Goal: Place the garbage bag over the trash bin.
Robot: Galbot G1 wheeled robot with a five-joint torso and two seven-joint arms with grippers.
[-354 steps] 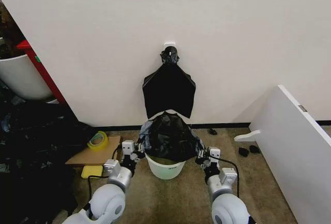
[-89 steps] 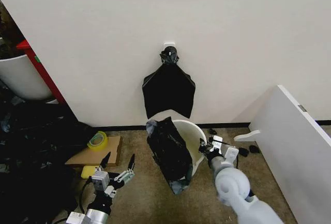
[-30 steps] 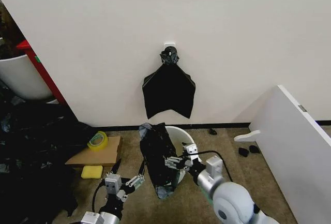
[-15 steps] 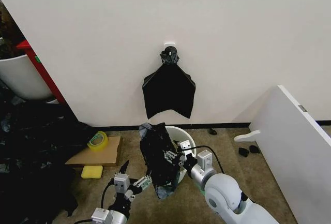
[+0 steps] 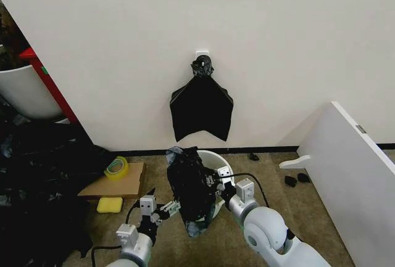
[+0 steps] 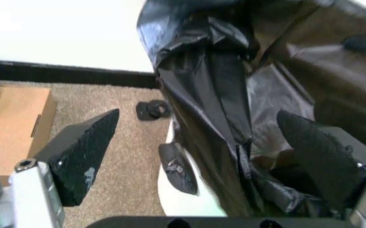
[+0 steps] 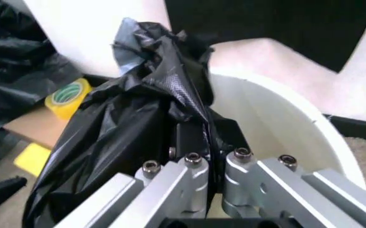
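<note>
The garbage bag (image 5: 191,188), thin crinkled black plastic, hangs over the left side of the trash bin (image 5: 221,158), a round white bucket on the floor by the wall. My right gripper (image 5: 208,185) is shut on a fold of the bag at the bin's near rim; in the right wrist view its silver fingers (image 7: 192,178) pinch the bag (image 7: 138,118) beside the bin's rim (image 7: 284,111). To the bag's left my left gripper (image 5: 163,203) is open. In the left wrist view its black fingers (image 6: 84,152) straddle the bag (image 6: 227,85) above the bin's wall (image 6: 183,206).
A knotted black bundle of bags (image 5: 201,106) hangs on the wall above the bin. Cardboard (image 5: 114,184), a yellow tape roll (image 5: 116,167) and a yellow sponge (image 5: 110,205) lie left. A black plastic heap (image 5: 37,174) fills the far left. A white board (image 5: 352,174) leans at right.
My left gripper has moved down and sideways, and has opened. The right gripper keeps its hold on the bag and has moved left.
</note>
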